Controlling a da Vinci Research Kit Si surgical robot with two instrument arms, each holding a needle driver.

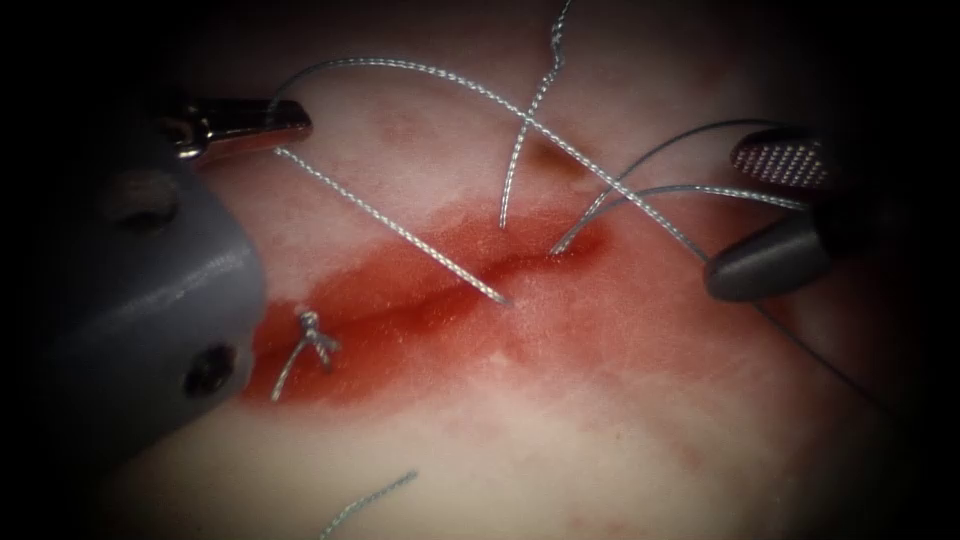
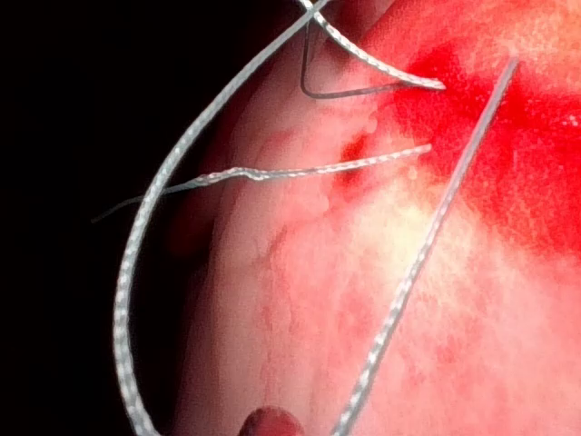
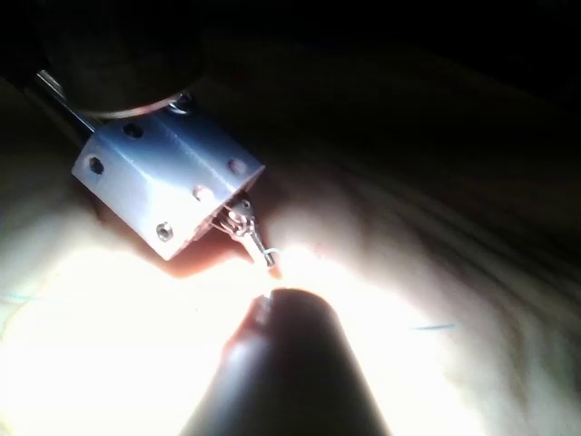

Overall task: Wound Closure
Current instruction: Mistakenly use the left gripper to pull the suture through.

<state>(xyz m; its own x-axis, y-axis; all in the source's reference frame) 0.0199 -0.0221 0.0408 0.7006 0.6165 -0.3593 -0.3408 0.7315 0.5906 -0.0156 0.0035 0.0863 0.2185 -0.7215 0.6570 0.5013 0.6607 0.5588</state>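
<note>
The cut runs across the tissue in a pool of red fluid. The left tool sits at the upper left with its jaws shut on the thread, which runs down into the cut's middle. A second strand arcs from that tool over the cut to the right. The right tool, right of the cut, has its jaws open, holds nothing, and strands pass between the jaws. A thin dark curved strand rises from the cut; I cannot tell if it is needle or thread. Thread loops cross the tissue.
A tied stitch with short cut ends sits at the cut's left end. A loose thread piece lies on the near tissue. A free thread tail hangs over the cut's middle. The left arm's grey housing covers the left; it appears again.
</note>
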